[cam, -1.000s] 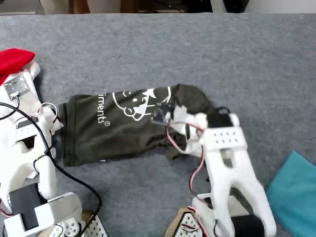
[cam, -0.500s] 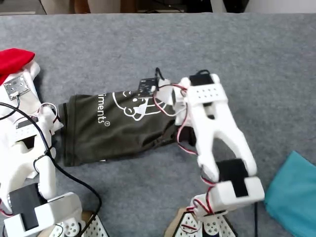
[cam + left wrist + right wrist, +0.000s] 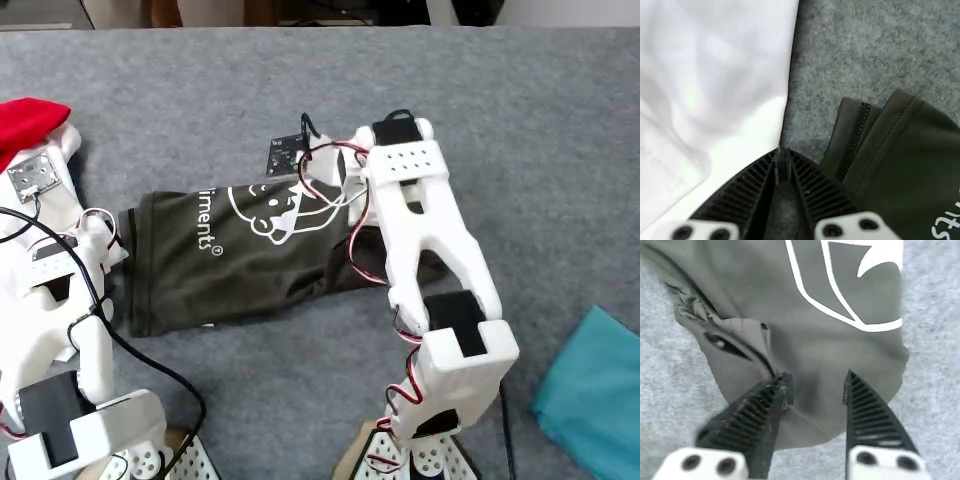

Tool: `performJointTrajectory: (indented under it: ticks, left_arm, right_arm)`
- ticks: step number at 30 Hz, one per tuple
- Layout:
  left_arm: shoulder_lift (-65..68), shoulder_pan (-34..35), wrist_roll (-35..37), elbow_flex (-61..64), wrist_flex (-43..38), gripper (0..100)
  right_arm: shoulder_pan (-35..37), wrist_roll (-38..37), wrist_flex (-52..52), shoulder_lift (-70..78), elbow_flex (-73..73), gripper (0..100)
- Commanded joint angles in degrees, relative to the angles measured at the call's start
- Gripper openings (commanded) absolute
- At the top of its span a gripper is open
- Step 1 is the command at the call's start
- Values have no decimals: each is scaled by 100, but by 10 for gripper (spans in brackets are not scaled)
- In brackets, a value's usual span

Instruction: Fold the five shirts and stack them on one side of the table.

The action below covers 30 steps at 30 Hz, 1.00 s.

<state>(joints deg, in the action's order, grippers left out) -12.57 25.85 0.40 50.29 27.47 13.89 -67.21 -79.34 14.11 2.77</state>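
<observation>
The dark olive cotton shirt with a white printed graphic (image 3: 225, 262) lay partly folded across the middle of the grey felt-covered table (image 3: 520, 110), with a red cloth (image 3: 28, 118) and a teal cloth (image 3: 590, 395) at opposite edges. The right gripper (image 3: 815, 382) hung over one end of that shirt, jaws spread apart and holding nothing. The left gripper (image 3: 782, 155) had its jaws pressed together between a white fabric garment (image 3: 715, 60) and the olive shirt's hem.
</observation>
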Motion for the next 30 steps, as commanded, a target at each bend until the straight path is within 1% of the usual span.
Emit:
performJointTrajectory:
  ticks: [1,3,4,5,7,9,10,15,18,21,25,30]
  left_arm:
    - [-31,0,-35,-255,35,20]
    - [-31,0,-35,-255,35,20]
    - [-31,-9,-35,-255,35,20]
    - [-31,-9,-35,-255,35,20]
    - [-31,-9,-35,-255,35,20]
    - [-31,-9,-35,-255,35,20]
    - [-31,-9,-35,-255,35,20]
    - [-31,-9,-35,-255,35,20]
    - [-31,-9,-35,-255,35,20]
    - [-31,-9,-35,-255,44,20]
    - [-31,-9,-35,-255,44,20]
    - [-31,-9,-35,-255,44,20]
  right_arm:
    - [-268,-26,-457,-4,593,175]
    - [-418,-26,-941,-48,892,169]
    - [-470,-26,-1204,-110,1007,149]
    - [-505,-26,-1468,-207,1051,111]
    - [-505,-26,-1943,-558,1007,4]
    - [-470,-26,-2251,-1095,664,19]
    - [-426,-26,-2268,-1446,374,5]
    - [48,44,-2101,-3319,-1947,5]
    - [110,316,-1653,-4224,-3424,5]
    - [127,334,-1363,-4831,-4664,5]
    - [127,475,-712,-5024,-5534,5]
    - [303,510,-237,-4593,-5719,5]
